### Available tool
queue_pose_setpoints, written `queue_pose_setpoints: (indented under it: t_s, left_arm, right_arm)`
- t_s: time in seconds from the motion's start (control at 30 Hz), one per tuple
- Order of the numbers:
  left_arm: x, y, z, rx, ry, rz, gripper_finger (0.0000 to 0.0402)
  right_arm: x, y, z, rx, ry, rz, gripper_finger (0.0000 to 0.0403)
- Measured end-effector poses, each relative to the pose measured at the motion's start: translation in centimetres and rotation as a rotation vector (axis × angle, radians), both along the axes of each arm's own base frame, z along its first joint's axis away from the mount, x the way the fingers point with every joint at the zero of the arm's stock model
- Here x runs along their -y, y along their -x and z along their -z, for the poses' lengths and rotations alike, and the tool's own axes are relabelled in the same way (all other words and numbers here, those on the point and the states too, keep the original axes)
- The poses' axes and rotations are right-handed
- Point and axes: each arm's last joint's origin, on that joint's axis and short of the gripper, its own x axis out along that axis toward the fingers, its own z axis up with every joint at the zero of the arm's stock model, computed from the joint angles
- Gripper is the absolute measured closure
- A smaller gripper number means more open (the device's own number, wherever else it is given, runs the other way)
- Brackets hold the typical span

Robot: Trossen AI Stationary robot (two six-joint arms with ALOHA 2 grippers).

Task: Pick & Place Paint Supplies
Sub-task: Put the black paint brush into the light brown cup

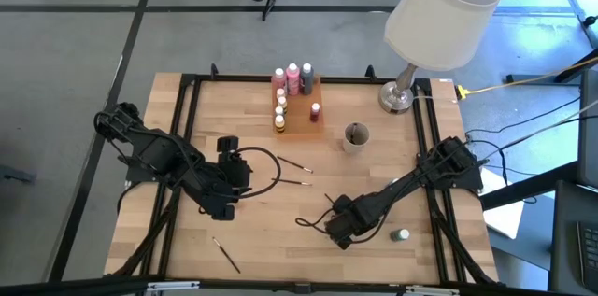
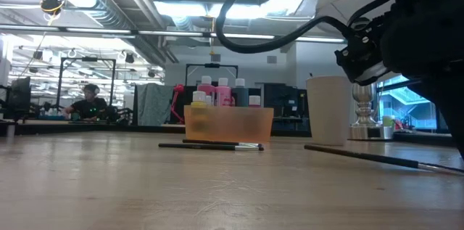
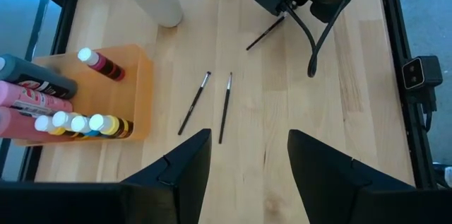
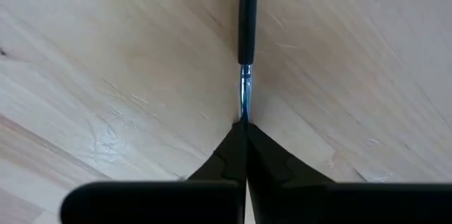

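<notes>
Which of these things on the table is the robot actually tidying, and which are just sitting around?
Part of the job:
- paint bottles in the orange tray
- loose paintbrushes
- paintbrush pinched by the right gripper
- small bottle lying alone
- round cup

Just lying about:
- lamp

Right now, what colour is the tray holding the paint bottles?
Translucent orange. The tray shows best in the left wrist view, with the bottles standing inside it.

Orange translucent tray (image 3: 138,90); pink bottles (image 1: 292,76); black-handled paintbrush (image 4: 246,15)
</notes>
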Motion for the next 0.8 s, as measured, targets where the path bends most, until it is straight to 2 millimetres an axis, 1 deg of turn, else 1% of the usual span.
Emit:
queue_pose_setpoints:
  t_s: [0.13, 0.53, 0.8]
  left_arm:
    - [0.0, 0.0, 0.0, 0.0, 0.0, 0.0, 0.0217]
    - [0.0, 0.0, 0.0, 0.0, 0.0, 0.0, 0.0217]
    - [0.0, 0.0, 0.0, -0.003, 0.005, 0.004, 0.0217]
  right_arm:
    - [0.0, -0.1, 0.0, 0.009, 0.004, 0.001, 0.0401]
    - [-0.5, -0.8, -1.0, 0.033, 0.006, -0.003, 0.0402]
    - [-0.8, -1.4, -2.8, 0.034, 0.008, -0.033, 0.0403]
